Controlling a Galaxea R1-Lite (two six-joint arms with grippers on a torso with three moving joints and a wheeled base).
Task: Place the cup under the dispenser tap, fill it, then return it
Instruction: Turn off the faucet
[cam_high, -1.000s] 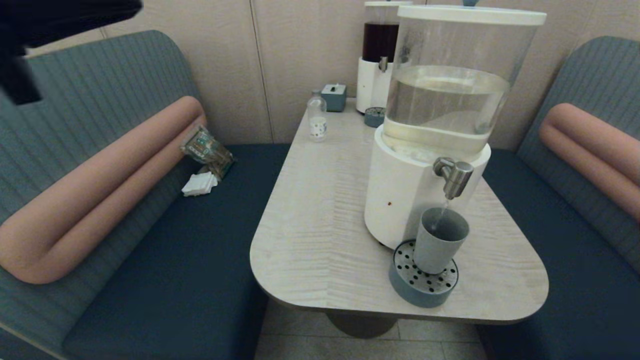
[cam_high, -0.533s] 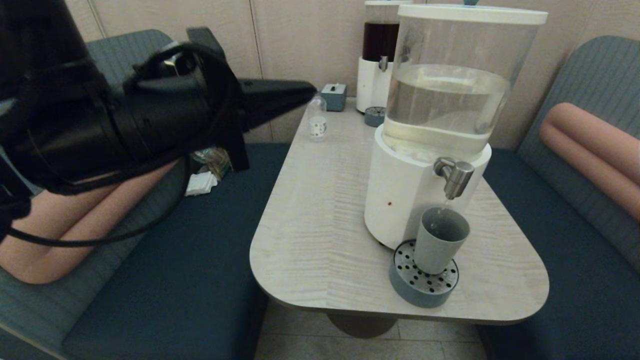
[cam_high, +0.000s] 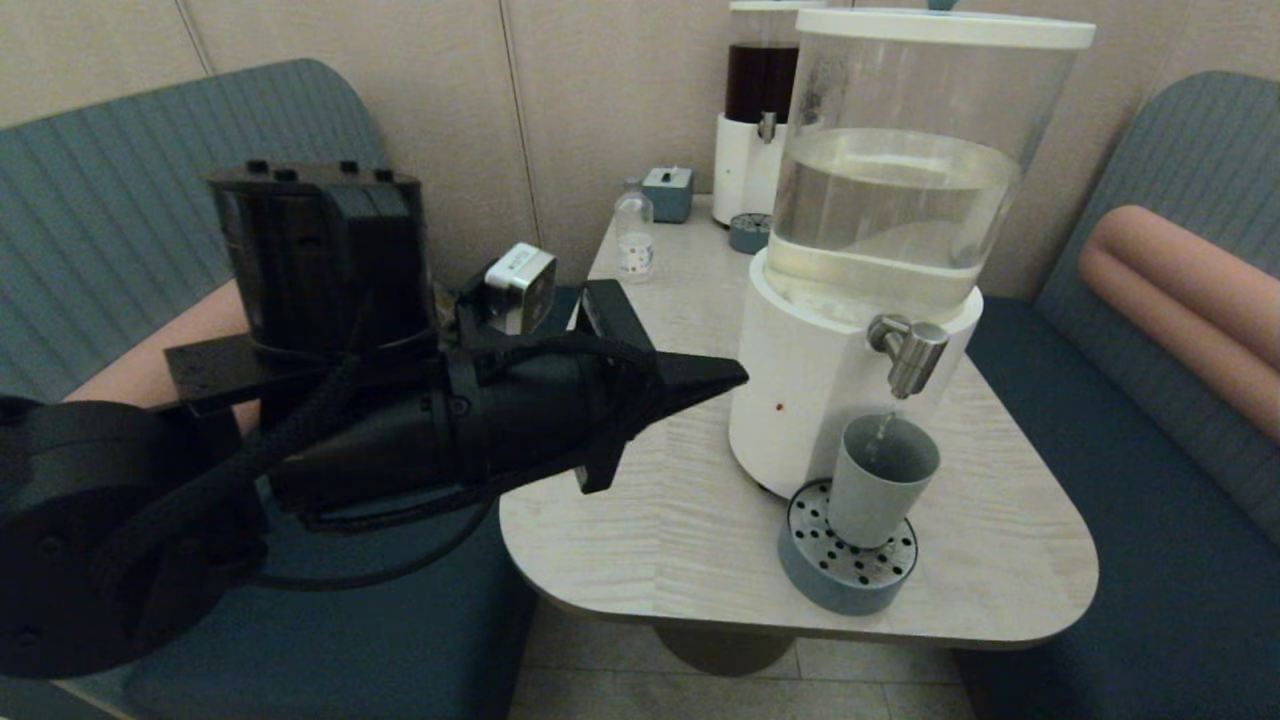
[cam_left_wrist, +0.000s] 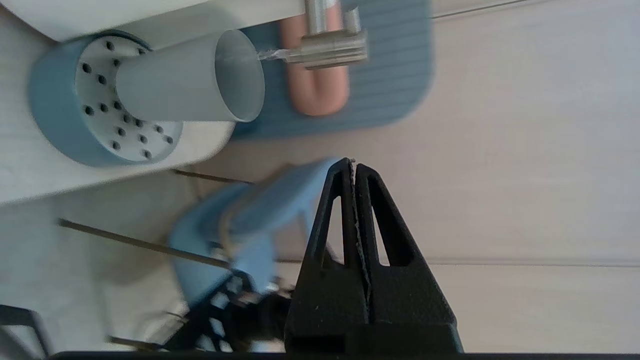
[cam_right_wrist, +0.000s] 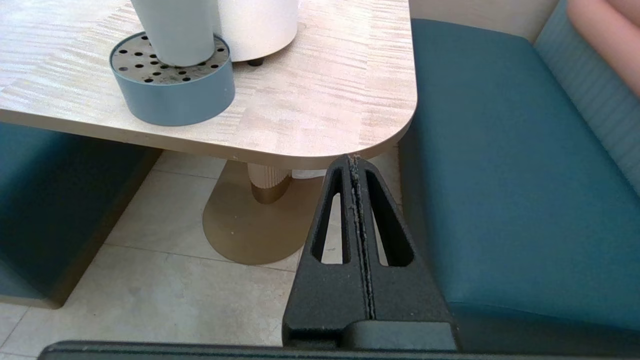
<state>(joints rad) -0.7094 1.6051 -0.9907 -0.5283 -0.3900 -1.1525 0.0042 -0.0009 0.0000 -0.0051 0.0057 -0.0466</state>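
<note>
The left tool (cam_high: 735, 377), pinched closed, has swung down toward the dispenser, hiding the bench; right tool (cam_right_wrist: 354, 161) closed.

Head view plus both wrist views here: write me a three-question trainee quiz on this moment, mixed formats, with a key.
1. True or false: the grey-blue tapered cup stands on the round perforated drip tray.
2. The brushed-steel dispenser tap is: A) dry B) trickling into the cup.
3. Fill in: the left gripper, fingers together, points toward the white dispenser ____. The right gripper hangs below the table edge.

Key: 1 true; 2 B; 3 base.
</note>
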